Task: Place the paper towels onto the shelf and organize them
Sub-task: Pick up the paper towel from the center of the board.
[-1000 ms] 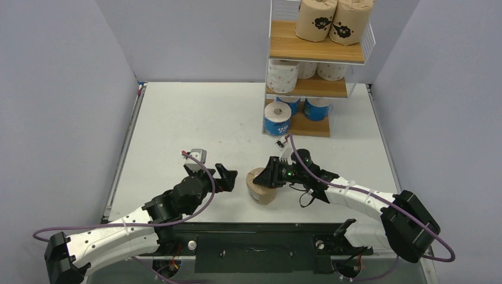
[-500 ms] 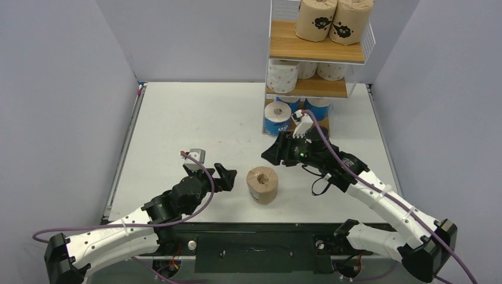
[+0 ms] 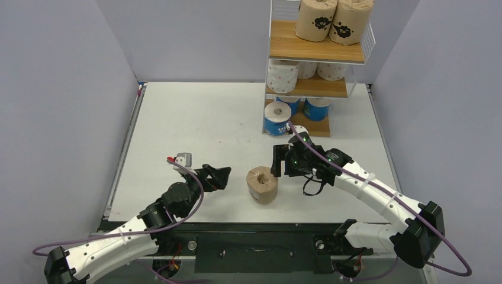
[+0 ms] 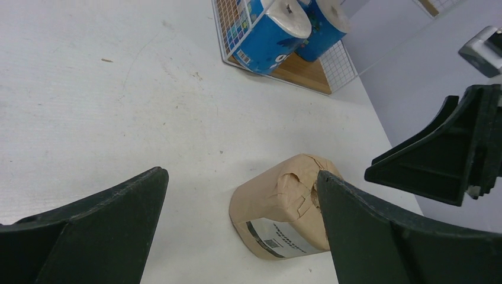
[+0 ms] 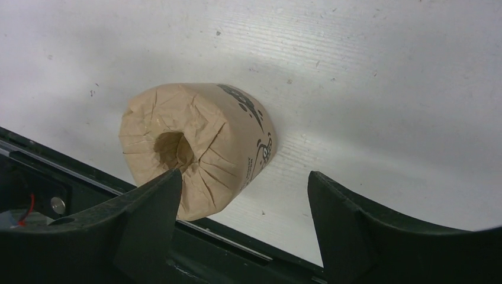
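One brown paper towel roll [image 3: 262, 184] stands on end on the table between my two grippers, and neither touches it. My left gripper [image 3: 222, 176] is open just left of it. In the left wrist view the roll [image 4: 284, 207] lies ahead of the wide-open left gripper [image 4: 241, 173]. My right gripper [image 3: 277, 161] hangs open just up and right of the roll. In the right wrist view the roll [image 5: 195, 148] sits past the left fingertip of the right gripper [image 5: 244, 174]. The shelf [image 3: 314, 53] holds two brown rolls [image 3: 334, 21] on top, white rolls [image 3: 283, 75] in the middle and blue rolls [image 3: 277, 118] at the bottom.
The shelf stands at the back right of the white table [image 3: 195, 118], behind the right arm. The table's dark front rail [image 5: 71, 195] runs right below the brown roll. Grey walls close in the left and right sides.
The right gripper has come off the brown roll, risen toward the shelf, then dropped back beside it with its jaws opening wider. The left gripper has shifted slightly left.
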